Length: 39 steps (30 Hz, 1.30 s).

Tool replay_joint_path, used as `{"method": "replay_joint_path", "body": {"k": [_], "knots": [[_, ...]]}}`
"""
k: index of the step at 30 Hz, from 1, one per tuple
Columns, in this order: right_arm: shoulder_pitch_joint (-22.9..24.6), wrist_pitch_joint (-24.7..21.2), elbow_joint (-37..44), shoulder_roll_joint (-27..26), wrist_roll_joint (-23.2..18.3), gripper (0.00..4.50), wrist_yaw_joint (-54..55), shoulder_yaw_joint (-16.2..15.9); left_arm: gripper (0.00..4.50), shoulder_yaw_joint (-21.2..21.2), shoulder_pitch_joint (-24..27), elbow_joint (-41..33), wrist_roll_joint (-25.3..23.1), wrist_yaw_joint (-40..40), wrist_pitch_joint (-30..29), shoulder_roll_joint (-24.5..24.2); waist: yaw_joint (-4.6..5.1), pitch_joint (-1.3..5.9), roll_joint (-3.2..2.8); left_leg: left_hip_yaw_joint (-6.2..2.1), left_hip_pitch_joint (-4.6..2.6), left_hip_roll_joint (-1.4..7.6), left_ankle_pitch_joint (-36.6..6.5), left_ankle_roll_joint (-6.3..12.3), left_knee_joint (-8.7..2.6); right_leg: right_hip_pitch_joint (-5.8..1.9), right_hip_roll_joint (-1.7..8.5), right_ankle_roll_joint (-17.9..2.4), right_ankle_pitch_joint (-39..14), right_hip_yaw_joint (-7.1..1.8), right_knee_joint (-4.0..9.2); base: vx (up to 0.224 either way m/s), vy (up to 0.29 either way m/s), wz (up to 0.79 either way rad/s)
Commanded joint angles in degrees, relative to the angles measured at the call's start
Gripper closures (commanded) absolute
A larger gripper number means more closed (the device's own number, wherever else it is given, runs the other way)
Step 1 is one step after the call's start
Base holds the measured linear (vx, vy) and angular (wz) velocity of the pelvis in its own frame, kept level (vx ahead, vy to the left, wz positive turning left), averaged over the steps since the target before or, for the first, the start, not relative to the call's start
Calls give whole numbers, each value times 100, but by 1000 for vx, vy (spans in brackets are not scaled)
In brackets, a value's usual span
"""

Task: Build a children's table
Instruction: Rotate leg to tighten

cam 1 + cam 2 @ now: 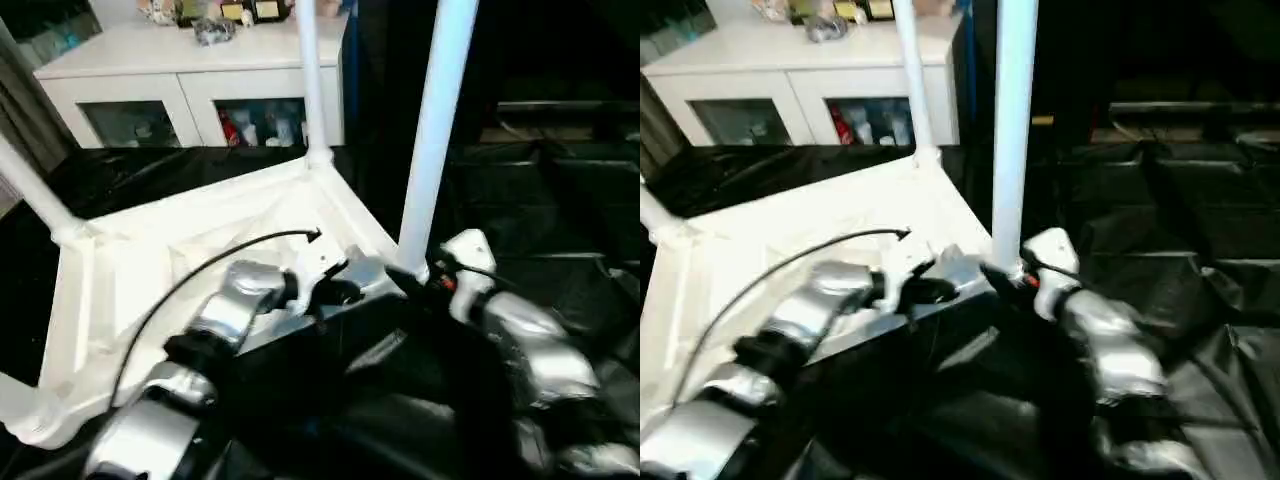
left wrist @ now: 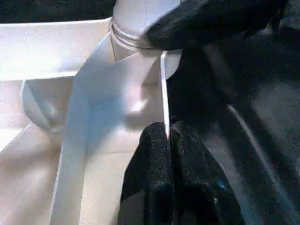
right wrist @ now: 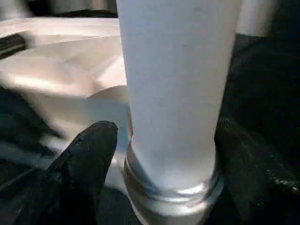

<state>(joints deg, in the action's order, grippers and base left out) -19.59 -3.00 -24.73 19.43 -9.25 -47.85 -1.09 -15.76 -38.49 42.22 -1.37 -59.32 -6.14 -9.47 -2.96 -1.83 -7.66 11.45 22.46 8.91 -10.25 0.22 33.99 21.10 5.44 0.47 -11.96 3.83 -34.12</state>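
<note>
The children's table lies upside down, its white ribbed top [image 1: 200,250] on black cloth. Four tube legs stand up from corner sockets: one at the far corner [image 1: 312,80], one at the left [image 1: 30,190], one at the near left corner, one at the near right corner [image 1: 435,130]. My left gripper [image 2: 168,129] is shut on the thin rim wall [image 2: 164,89] close to that near right socket. My right gripper [image 3: 168,140] straddles the base of the near right leg [image 3: 178,84], one finger on each side, with a narrow gap at one finger. A threaded collar [image 3: 173,197] shows at the leg's foot.
A white cabinet [image 1: 150,60] with glass doors and small items on top stands behind the table. Crumpled black cloth [image 1: 560,230] covers the surface to the right. A thin black cable [image 1: 230,250] arcs over my left forearm.
</note>
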Motion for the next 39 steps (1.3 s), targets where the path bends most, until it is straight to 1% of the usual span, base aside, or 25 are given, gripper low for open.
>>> {"method": "replay_joint_path", "body": {"k": [1, 2, 3, 4, 5, 6, 7, 8, 10, 11, 13, 15, 16, 17, 18, 21, 24, 27, 29, 31, 33, 35, 36, 38, 39], "knots": [[81, 71, 246, -150, -143, 100, -880, -689, 450, -176, -29, -152, -5, -256, 184, 11, -43, 372, 130, -234, -56, 431, -853, 935, -329, -192, 454, -1538, 190, -202, 311, 0, 0, 0], [109, 178, 268, -35, -166, 100, -1073, -686, 450, -183, -1, -185, 8, -407, 242, -80, -61, 377, 123, -219, -62, 437, -774, 989, -307, -171, 448, -1573, 256, -199, 297, 0, 0, 0], [140, 203, 296, 164, -220, 100, -1344, -677, 450, -179, 68, -303, 89, -731, 258, -252, -85, 397, 183, -227, -44, 442, -640, 1028, -291, -190, 449, -1571, 307, -188, 274, 0, 0, 0], [146, 174, 306, 220, -249, 100, -1429, -670, 450, -158, 85, -331, 119, -826, 259, -289, -116, 424, 162, -225, -42, 443, -424, 1111, -250, -168, 430, -1569, 497, -185, 232, 0, 0, 0], [149, 137, 319, 314, -291, 100, -1574, -655, 450, -107, 112, -390, 192, -999, 230, -354, -113, 413, 185, -219, -30, 449, -356, 1159, -249, -151, 417, -1580, 548, -186, 225, 0, 0, 0], [151, 107, 341, 356, -320, 100, -1665, -639, 450, -84, 115, -410, 241, -1081, 218, -382, -126, 382, 176, -214, -17, 445, -450, 1180, -252, -133, 415, -1595, 366, -172, 237, 0, 0, 0], [145, 70, 357, 395, -344, 100, -1741, -627, 450, -83, 132, -456, 296, -1226, 188, -434, -130, 374, 200, -207, -22, 450, -540, 1159, -255, -121, 414, -1588, 210, -176, 249, 0, 0, 0], [130, 43, 367, 431, -355, 100, -1809, -617, 450, -123, 164, -526, 328, -1411, 171, -533, -141, 352, 167, -216, -39, 470, -768, 1061, -290, -105, 415, -1576, -211, -179, 282, 0, 0, 0], [114, 34, 373, 463, -365, 100, -1899, -616, 450, -156, 196, -573, 341, -1535, 201, -635, -157, 321, 153, -220, -95, 504, -1227, 744, -362, -69, 387, -1520, -830, -205, 329, 0, 0, 0], [97, 39, 363, 471, -368, 113, -1939, -619, 450, -162, 196, -560, 332, -1559, 228, -673, -162, 313, 201, -210, -100, 503, -1298, 688, -371, -64, 384, -1514, -900, -214, 343, 0, 0, 0], [47, 55, 321, 469, -388, 135, -2056, -622, 450, -157, 193, -535, 322, -1595, 274, -727, -214, 308, 178, -204, -125, 510, -1409, 493, -391, -50, 404, -1481, -1031, -239, 345, 0, 0, 0], [-14, 52, 282, 471, -415, 143, -2155, -660, 450, -161, 186, -529, 281, -1608, 297, -775, -220, 311, 234, -201, -112, 508, -1338, 455, -399, -60, 409, -1473, -911, -247, 329, 0, 0, 0], [-30, 40, 270, 473, -413, 167, -2193, -676, 450, -170, 187, -530, 249, -1590, 297, -791, -224, 317, 213, -203, -92, 498, -1263, 470, -389, -78, 427, -1475, -845, -245, 311, 0, 0, 0], [-38, 36, 259, 472, -400, 167, -2209, -689, 450, -180, 193, -531, 217, -1574, 312, -806, -225, 319, 213, -202, -92, 498, -1219, 482, -385, -77, 428, -1474, -796, -245, 310, 0, 0, 0], [-55, 36, 233, 478, -393, 174, -2230, -704, 450, -180, 197, -532, 187, -1566, 321, -812, -223, 324, 239, -200, -85, 495, -1114, 522, -375, -80, 428, -1488, -681, -245, 294, 0, 0, 0], [-69, 15, 210, 498, -396, 203, -2274, -750, 450, -152, 229, -553, 196, -1561, 307, -807, -235, 331, 266, -188, -70, 482, -921, 631, -342, -87, 435, -1506, -548, -241, 285, 0, 0, 0], [-67, 3, 207, 507, -394, 208, -2306, -766, 450, -151, 255, -572, 204, -1551, 298, -807, -243, 334, 283, -192, -70, 489, -828, 711, -334, -85, 427, -1508, -507, -231, 272, 0, 0, 0], [-64, 86, 129, 448, -292, 211, -2120, -750, 450, -179, 286, -530, 83, -1252, 316, -754, -242, 323, 291, -190, -72, 487, -903, 695, -340, -75, 420, -1508, -594, -231, 287, 0, 0, 0], [-71, 142, -43, 281, -107, 211, -1529, -670, 450, -151, 215, -326, -108, -669, 282, -631, -234, 306, 307, -189, -83, 489, -1034, 614, -357, -61, 421, -1485, -761, -239, 309, 0, 0, 0], [-95, 38, -289, 15, 73, 221, -665, -519, 450, -14, 94, -84, -179, 10, 229, -391, -183, 247, 306, -193, -137, 474, -1519, 280, -411, -29, 425, -1369, -1551, -251, 407, 0, 0, 0], [-99, -50, -396, -125, 143, 240, -234, -446, 450, 46, 45, -9, -180, 275, 170, -265, -166, 243, 321, -226, -150, 475, -1774, 56, -450, -53, 440, -1251, -1946, -258, 434, 0, 0, 0], [-71, -86, -544, -389, 273, 242, 468, -360, 450, 127, -64, 134, -205, 788, 4, -15, -135, 234, 303, -235, -159, 478, -1933, -65, -479, -20, 436, -1160, -2035, -270, 454, 0, 0, 0], [-66, -57, -651, -614, 368, 244, 1018, -290, 450, 205, -154, 244, -191, 1155, -85, 178, -116, 228, 257, -241, -174, 471, -2039, -150, -486, -12, 438, -1133, -2072, -275, 462, 0, 0, 0], [-97, -5, -796, -992, 529, 247, 1839, -221, 450, 307, -294, 406, -145, 1633, -177, 491, -80, 214, 290, -245, -184, 450, -2201, -232, -497, 10, 433, -1067, -2201, -279, 502, 0, 0, 0], [-131, 72, -836, -1241, 636, 247, 2229, -236, 450, 315, -349, 465, -123, 1765, -179, 678, -65, 200, 229, -265, -229, 433, -2421, -309, -489, 44, 450, -1032, -2428, -277, 531, 0, 0, 0]]}}
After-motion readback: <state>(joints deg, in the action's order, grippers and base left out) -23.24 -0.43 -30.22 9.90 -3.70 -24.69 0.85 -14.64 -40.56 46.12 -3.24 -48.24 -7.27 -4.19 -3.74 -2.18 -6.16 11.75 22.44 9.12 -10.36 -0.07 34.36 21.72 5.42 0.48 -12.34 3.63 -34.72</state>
